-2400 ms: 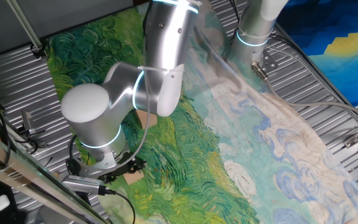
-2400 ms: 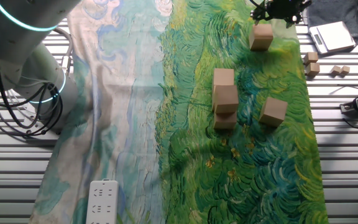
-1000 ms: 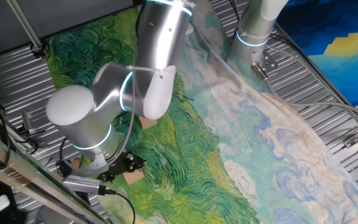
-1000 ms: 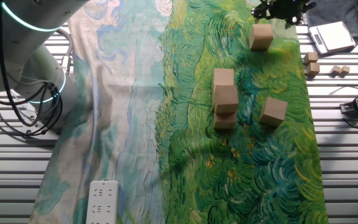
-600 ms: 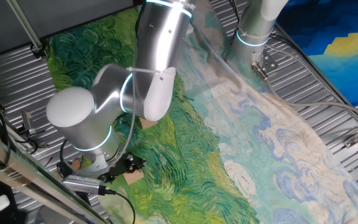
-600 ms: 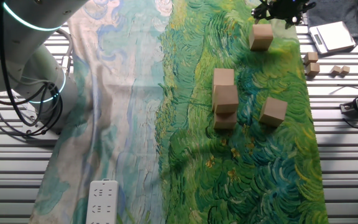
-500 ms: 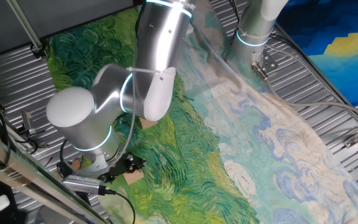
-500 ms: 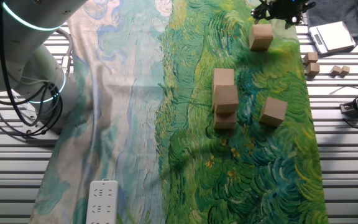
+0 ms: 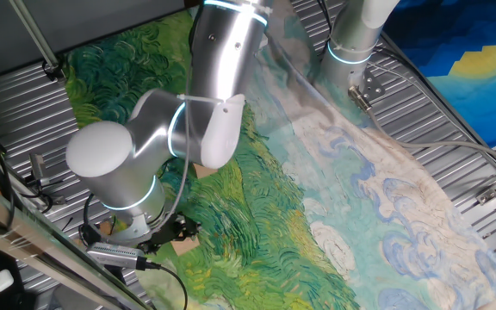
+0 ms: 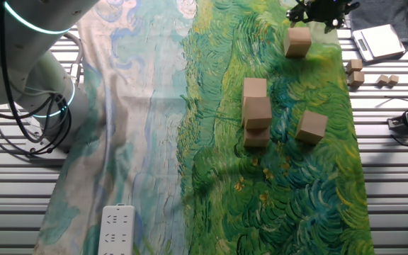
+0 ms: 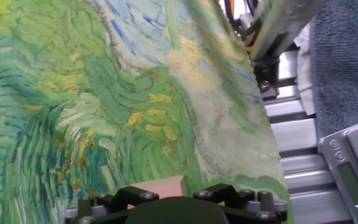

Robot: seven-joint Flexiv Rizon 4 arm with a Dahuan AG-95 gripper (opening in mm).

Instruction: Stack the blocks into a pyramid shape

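The gripper (image 10: 319, 10) hangs beside a lone block (image 10: 297, 42) on the painted cloth (image 10: 275, 177); it is open and empty. Three blocks (image 10: 256, 112) cluster mid-cloth, another (image 10: 311, 127) lying just beside them.

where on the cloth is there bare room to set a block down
The pale blue side of the painted cloth, between the light tan wooden cube stack and the white power strip, is bare. The green side is crowded by the stack and single cubes.

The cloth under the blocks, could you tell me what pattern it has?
The cloth has swirling green and yellow painted brushstrokes, turning pale blue leftwards; clearest in the other fixed view.
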